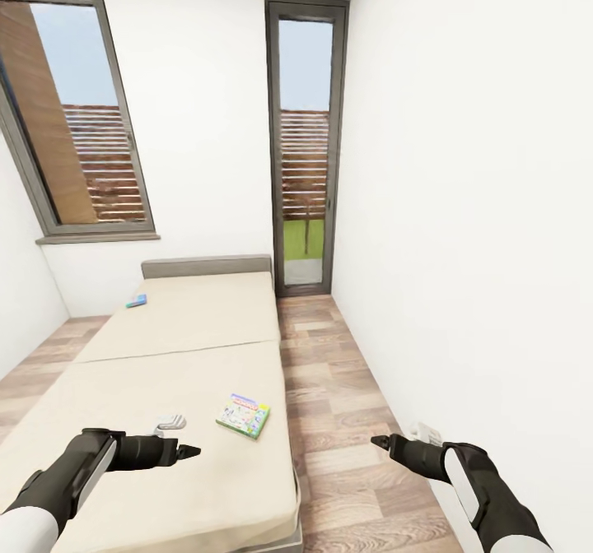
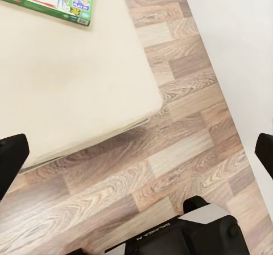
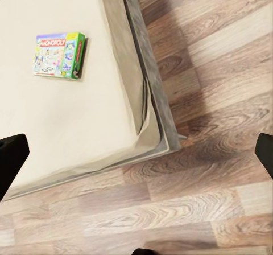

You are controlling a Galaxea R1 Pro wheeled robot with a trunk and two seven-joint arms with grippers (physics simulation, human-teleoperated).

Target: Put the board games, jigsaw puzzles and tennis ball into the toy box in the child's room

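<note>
Both grippers, left (image 1: pixel 188 451) and right (image 1: pixel 377 440), are hanging released, grasping nothing; two games are lying on the bed (image 1: pixel 198 322), green-edged (image 1: pixel 244 415) at 12 o'clock, blue (image 1: pixel 137 300) at 11.

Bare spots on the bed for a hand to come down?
Nowhere crowded. The bed is bare between the green-edged game box near its right edge and the blue box by the headboard, also the near end, under the left gripper.

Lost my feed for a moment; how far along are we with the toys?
Nothing looks done yet. Both bed games remain: the green-edged game near the bed's foot and the blue game by the headboard. Left gripper and right gripper are open, holding nothing. Table and toy box aren't visible here.
</note>
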